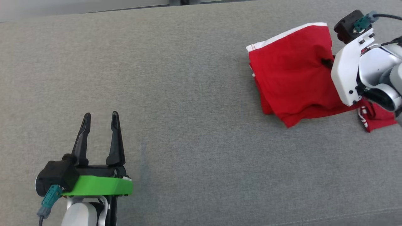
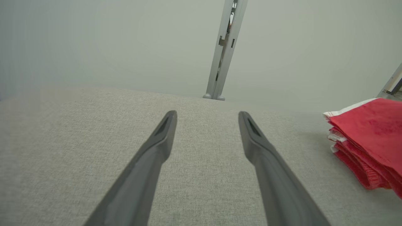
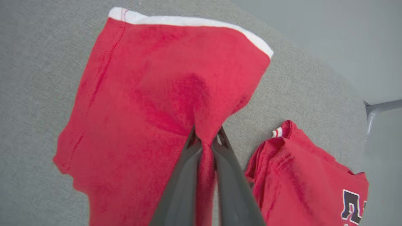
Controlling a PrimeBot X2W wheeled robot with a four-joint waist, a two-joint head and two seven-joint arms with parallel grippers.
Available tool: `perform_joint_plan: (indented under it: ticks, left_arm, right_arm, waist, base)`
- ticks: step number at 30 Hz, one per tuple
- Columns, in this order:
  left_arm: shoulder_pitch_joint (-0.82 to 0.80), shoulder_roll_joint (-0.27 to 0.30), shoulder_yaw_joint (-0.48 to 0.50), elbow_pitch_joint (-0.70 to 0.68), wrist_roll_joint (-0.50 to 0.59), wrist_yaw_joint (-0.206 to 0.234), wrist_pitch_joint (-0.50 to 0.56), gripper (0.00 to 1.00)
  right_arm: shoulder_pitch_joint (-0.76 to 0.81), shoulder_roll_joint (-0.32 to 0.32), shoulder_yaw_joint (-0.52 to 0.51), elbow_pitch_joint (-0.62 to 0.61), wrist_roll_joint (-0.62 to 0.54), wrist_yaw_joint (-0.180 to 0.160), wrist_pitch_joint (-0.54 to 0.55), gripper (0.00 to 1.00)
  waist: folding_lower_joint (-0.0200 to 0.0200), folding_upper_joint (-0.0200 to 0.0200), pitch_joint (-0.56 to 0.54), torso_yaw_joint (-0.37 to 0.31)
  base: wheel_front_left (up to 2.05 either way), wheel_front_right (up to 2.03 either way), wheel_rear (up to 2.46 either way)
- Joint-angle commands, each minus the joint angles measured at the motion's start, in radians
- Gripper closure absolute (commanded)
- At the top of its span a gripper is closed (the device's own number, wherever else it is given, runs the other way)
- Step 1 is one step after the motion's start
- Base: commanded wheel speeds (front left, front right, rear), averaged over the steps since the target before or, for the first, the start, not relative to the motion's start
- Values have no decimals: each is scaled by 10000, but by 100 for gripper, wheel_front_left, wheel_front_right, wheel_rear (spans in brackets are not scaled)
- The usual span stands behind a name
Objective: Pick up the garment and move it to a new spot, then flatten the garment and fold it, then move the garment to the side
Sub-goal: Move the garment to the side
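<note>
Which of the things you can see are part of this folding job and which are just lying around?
Job: red garment; right gripper, shut on a pinch of it; left gripper, open.
Lying about: grey surface; metal post beyond it.

Red garment (image 1: 292, 81) with white hem band; worktop (image 1: 188, 94) plain grey weave; left hand (image 1: 101, 114) black, collar (image 1: 100, 185) green.

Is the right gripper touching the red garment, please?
Touching. The right wrist view shows the right gripper pinching a fold of the garment.
</note>
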Motion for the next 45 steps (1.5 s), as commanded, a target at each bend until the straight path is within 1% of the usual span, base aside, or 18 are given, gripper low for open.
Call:
perform_joint_plan:
  ticks: [1, 4, 8, 13, 17, 22, 26, 27, 28, 29, 35, 38, 42, 43, 45]
  left_arm:
    - [-211, 33, 30, -28, 101, -72, -27, 0]
    - [-399, 34, 34, -37, 279, -154, -27, 0]
    - [-617, 37, 30, -43, 344, -242, -27, 0]
    - [-889, 36, 34, -9, 548, -339, -27, 0]
    - [-1095, 36, 42, -17, 698, -379, -27, 0]
    - [-1207, 34, 144, -107, 885, -403, -27, 0]
    - [-1267, 33, 169, -217, 940, -419, -27, 0]
    - [-1289, 35, 145, -231, 936, -421, -27, 0]
    - [-1309, 35, 101, -237, 922, -423, -27, 0]
    - [-1328, 34, 64, -240, 914, -422, -27, 0]
    - [-1310, 33, -109, -202, 797, -425, -27, 0]
    - [-1168, 37, -45, -132, 713, -421, -27, 0]
    - [-812, 34, 43, -88, 522, -418, -27, 0]
    - [-710, 34, 80, -73, 488, -418, -27, 0]
    - [-532, 34, 175, -95, 412, -418, -27, 0]
  right_arm:
    - [-215, -237, 61, -157, 21, -19, 62, 100]
    - [-438, -764, 302, -329, -196, -17, 120, 100]
    - [-673, -1194, 337, -74, -530, -17, -81, 100]
    - [-746, -1664, 486, 612, -1265, -19, -860, 100]
    - [-780, -1958, 254, 1504, -1716, -19, -1838, 100]
    - [-500, -2066, -486, 2864, -2064, -19, -2820, 100]
    - [-279, -1815, -1263, 3815, -2302, -19, -3337, 100]
    - [-214, -1770, -1380, 3996, -2386, -19, -3450, 72]
    - [-144, -1743, -1535, 4226, -2510, -19, -3606, 20]
    - [-121, -1698, -1692, 4402, -2669, -19, -3811, 0]
    - [51, -1328, -2700, 5450, -3473, -19, -4425, 0]
    - [176, -989, -3316, 5453, -3689, -19, -5286, 0]
    - [561, -328, -4373, 5159, -3761, -19, -6613, 0]
    - [761, 10, -4670, 5028, -3689, -19, -6950, 0]
    - [1172, 478, -5032, 4680, -3716, -19, -7453, 0]
  waist:
    - [0, 0, 269, -1094]
    - [0, 0, 560, -1460]
    - [0, 0, 915, -1664]
    - [0, 0, 1352, -1546]
    - [0, 0, 1747, -1251]
    - [0, 0, 2093, -915]
    - [0, 0, 2274, -749]
    - [0, 0, 2294, -710]
    - [0, 0, 2303, -654]
    - [0, 0, 2294, -612]
    - [0, 0, 1975, -428]
    - [0, 0, 1627, -351]
    - [0, 0, 953, -396]
    - [0, 0, 725, -424]
    - [0, 0, 356, -459]
  base:
    - [0, 0, 0]
    - [0, 0, 0]
    - [0, 0, 0]
    - [0, 0, 0]
    - [0, 0, 0]
    - [0, 0, 0]
    - [0, 0, 0]
    - [0, 0, 0]
    - [0, 0, 0]
    - [0, 0, 0]
    - [0, 0, 0]
    - [0, 0, 0]
    - [0, 0, 0]
    - [0, 0, 0]
    - [0, 0, 0]
